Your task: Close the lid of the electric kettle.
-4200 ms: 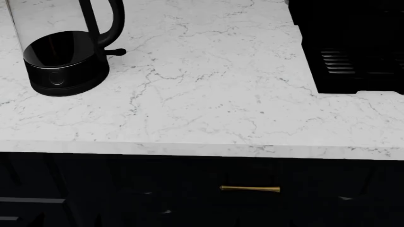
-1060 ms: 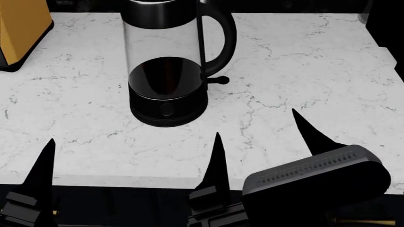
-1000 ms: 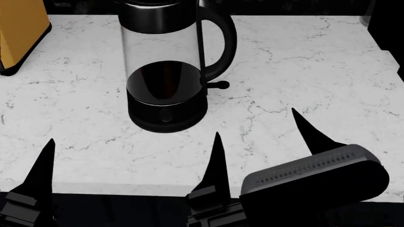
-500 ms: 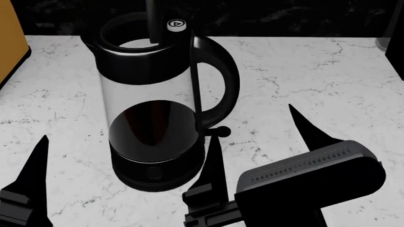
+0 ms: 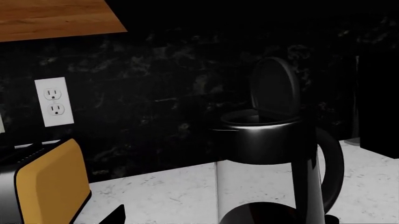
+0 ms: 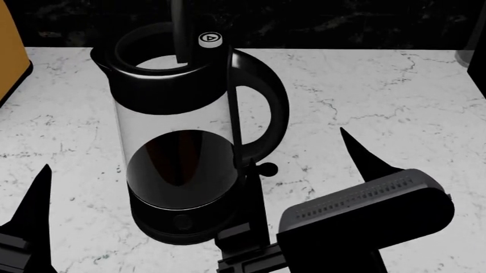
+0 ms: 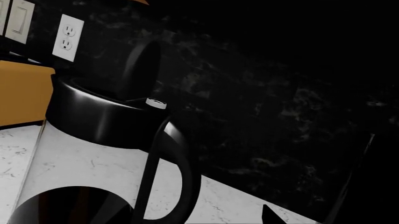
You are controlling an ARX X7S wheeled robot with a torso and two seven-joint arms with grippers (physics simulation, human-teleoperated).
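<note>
The electric kettle (image 6: 178, 131) is a clear glass cylinder with a black base, collar and loop handle, and it stands on the white marble counter (image 6: 379, 91). Its lid (image 6: 178, 28) stands upright over the open mouth, beside the white button (image 6: 210, 39). In the wrist views the lid (image 5: 274, 86) (image 7: 140, 70) shows as a raised black disc. My right gripper (image 6: 300, 151) is open just in front of the handle, touching nothing. My left gripper (image 5: 199, 220) is open and empty, and one of its fingers (image 6: 34, 216) shows left of the kettle.
An orange toaster (image 5: 46, 182) stands left of the kettle, under a white wall outlet (image 5: 51, 101). A dark backsplash runs behind the counter. A tall black appliance (image 5: 377, 93) stands at the right. Bare counter lies right of the kettle.
The head view has drawn in on the kettle, which now looks larger and lower in frame. Both grippers came into view over the last seconds. The lid stays upright.
</note>
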